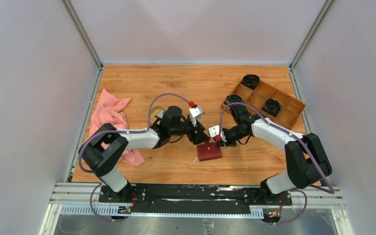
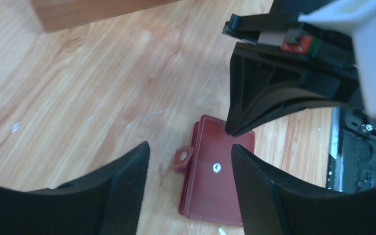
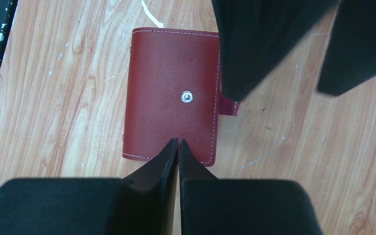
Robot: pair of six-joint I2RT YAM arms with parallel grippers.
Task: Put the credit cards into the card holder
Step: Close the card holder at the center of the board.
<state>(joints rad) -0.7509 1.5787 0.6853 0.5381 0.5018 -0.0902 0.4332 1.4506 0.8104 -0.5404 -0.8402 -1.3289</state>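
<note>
We see card holder [image 1: 209, 152] folded shut, flat on table [image 1: 176, 83]. Left gripper [image 2: 190, 149] gapes empty above it; right gripper [image 3: 177, 143] pinched closed, tips over its edge. Wooden tray [image 1: 289, 116] holds three black round items [image 1: 250, 81].

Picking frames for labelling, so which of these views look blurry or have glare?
Top external: sharp, evenly lit, no glare. Left wrist: left gripper soft-edged up close. Right wrist: dark red leather card holder crisp, stitching visible; left gripper above it blurred.
</note>
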